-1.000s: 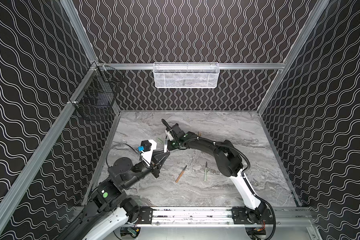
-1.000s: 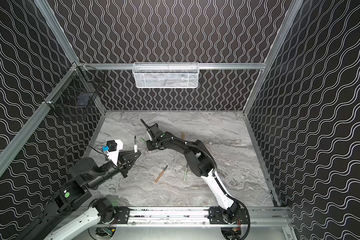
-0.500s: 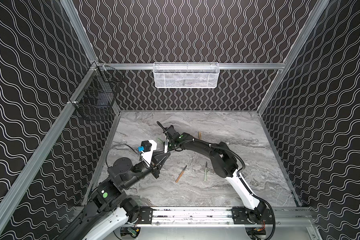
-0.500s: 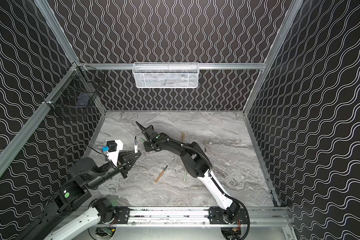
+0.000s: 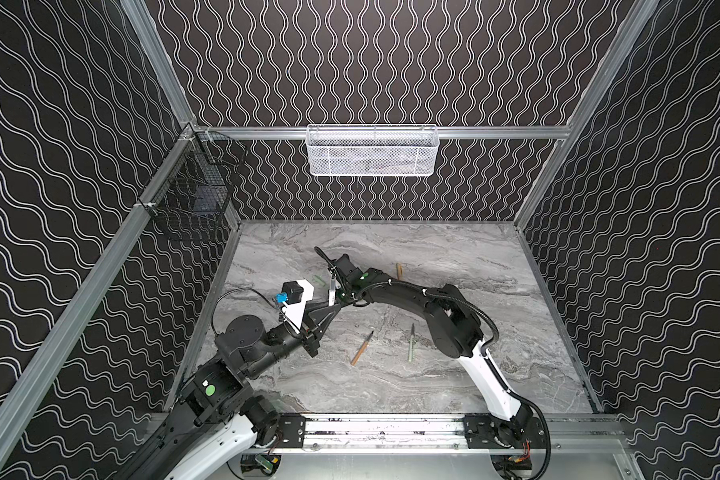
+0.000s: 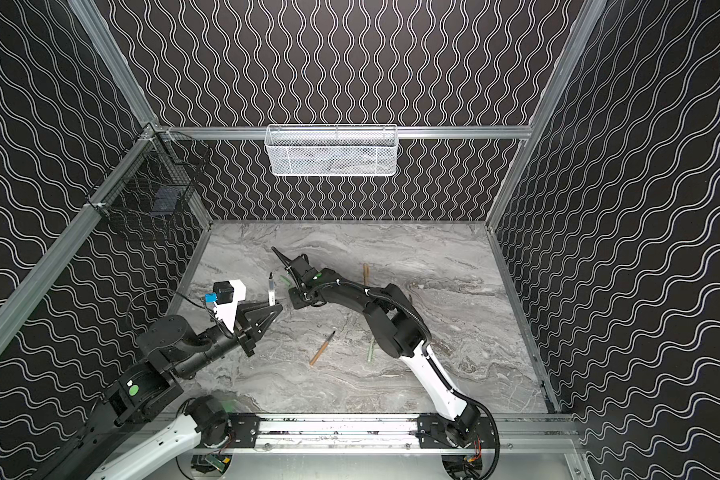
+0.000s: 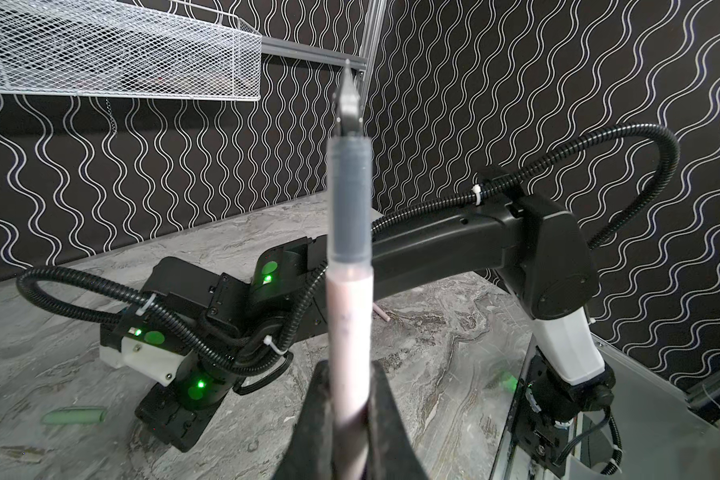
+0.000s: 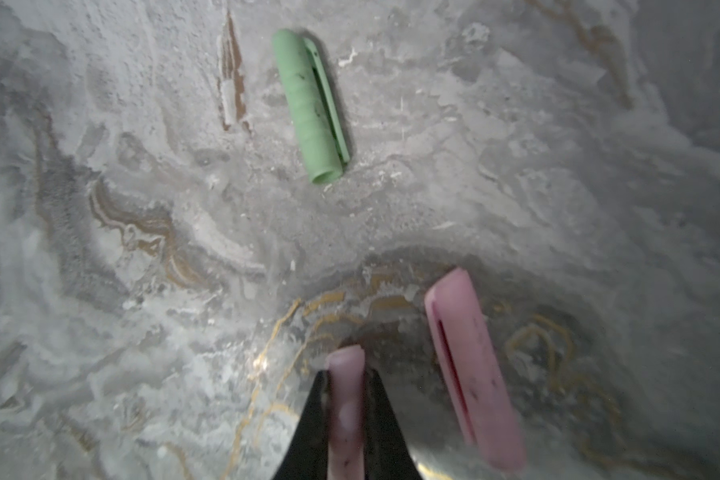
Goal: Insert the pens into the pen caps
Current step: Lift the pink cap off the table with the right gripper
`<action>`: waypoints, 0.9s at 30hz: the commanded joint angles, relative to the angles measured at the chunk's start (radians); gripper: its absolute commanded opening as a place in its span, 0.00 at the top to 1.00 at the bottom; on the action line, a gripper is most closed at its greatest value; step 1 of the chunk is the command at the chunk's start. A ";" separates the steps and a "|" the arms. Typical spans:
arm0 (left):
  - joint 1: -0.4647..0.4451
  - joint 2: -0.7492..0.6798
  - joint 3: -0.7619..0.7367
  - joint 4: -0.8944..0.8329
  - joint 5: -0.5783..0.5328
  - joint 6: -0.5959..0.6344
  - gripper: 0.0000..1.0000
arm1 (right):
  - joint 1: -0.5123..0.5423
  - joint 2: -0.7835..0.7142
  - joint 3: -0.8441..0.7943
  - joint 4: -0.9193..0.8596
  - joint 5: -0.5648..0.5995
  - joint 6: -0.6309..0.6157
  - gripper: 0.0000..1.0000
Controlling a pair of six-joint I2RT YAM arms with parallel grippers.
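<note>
A grey marble table fills the floor of the patterned booth. A white mesh basket hangs on the far wall and a black wire basket on the left wall.

The right arm reaches from the near right across the middle to the far left part of the table. The left arm rises from the near left corner.

The left gripper is raised above the table, its jaws pinching the lower barrel of a pink pen that stands upright with its dark tip pointing up. The right gripper is down at the table just beside it, jaws pressed onto a pink cap.

A tan pen and a green pen lie near each other in the middle, nearer than the grippers.

A second pink cap lies flat just beside the held one, and a green cap lies a little apart from both.
</note>
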 commanded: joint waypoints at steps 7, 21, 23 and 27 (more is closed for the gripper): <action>0.003 0.005 0.004 0.025 -0.002 0.022 1.00 | -0.020 -0.236 -0.308 0.155 0.017 0.076 0.91; 0.003 0.045 0.004 0.033 0.023 0.018 1.00 | -0.204 -0.560 -0.873 0.370 0.008 0.215 0.91; 0.003 0.047 0.003 0.033 0.026 0.019 1.00 | -0.213 -0.560 -0.888 0.381 -0.003 0.230 0.90; 0.003 0.055 0.003 0.034 0.028 0.018 1.00 | -0.220 -0.556 -0.895 0.382 -0.024 0.244 0.87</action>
